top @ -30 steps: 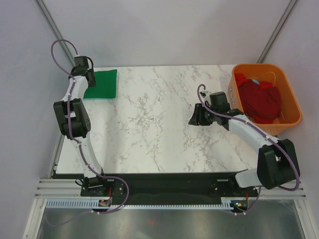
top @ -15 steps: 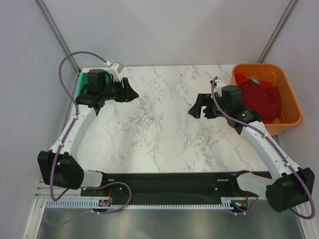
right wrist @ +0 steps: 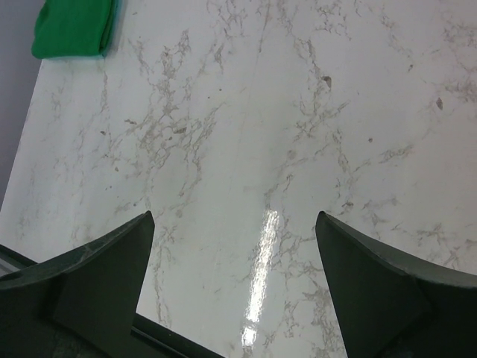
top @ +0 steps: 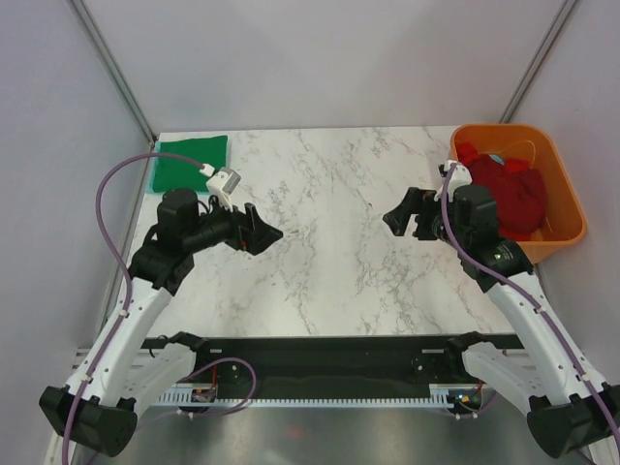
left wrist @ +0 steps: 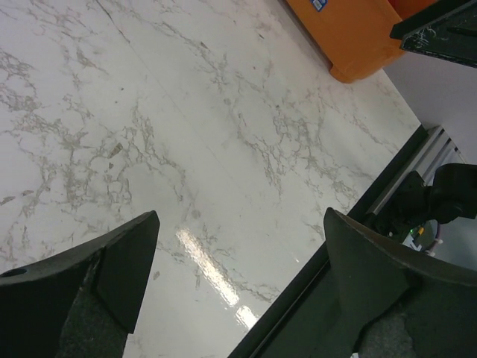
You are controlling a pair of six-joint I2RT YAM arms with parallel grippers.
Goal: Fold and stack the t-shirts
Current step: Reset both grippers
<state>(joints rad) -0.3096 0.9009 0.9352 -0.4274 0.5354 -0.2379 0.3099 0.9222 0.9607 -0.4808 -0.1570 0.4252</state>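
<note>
Top view: shows green t-shirt folded flat on the far-left corner of bench, likely parked there as base of the stack, keeping the middle free for folding. Shows red t-shirts heaped loose in orange tub at the far-right corner, not yet folded. Puts left gripper over the left-middle of the bench, jaws apart, empty, near but clear of the green t-shirt. Puts right gripper near the tub's left side, jaws apart, empty, aimed at bench centre rather than into the tub. Reads as a gap between shirts: one done, next step probably fetching a red one, calling for a swing of the right wrist toward the tub rim. Left wrist view: confirms fingers spread wide with only marble between, nothing pinched. Catches a corner of the orange tub at the top, a bit of red shirt showing inside. Right wrist view: same story, fingers wide apart above bare marble, nothing held. Catches the green t-shirt at top left, well apart from the gripper. Worth flagging a tangled-looking red heap: easy to drag up two at once, so better to pinch a single top fold and lift slowly.
</note>
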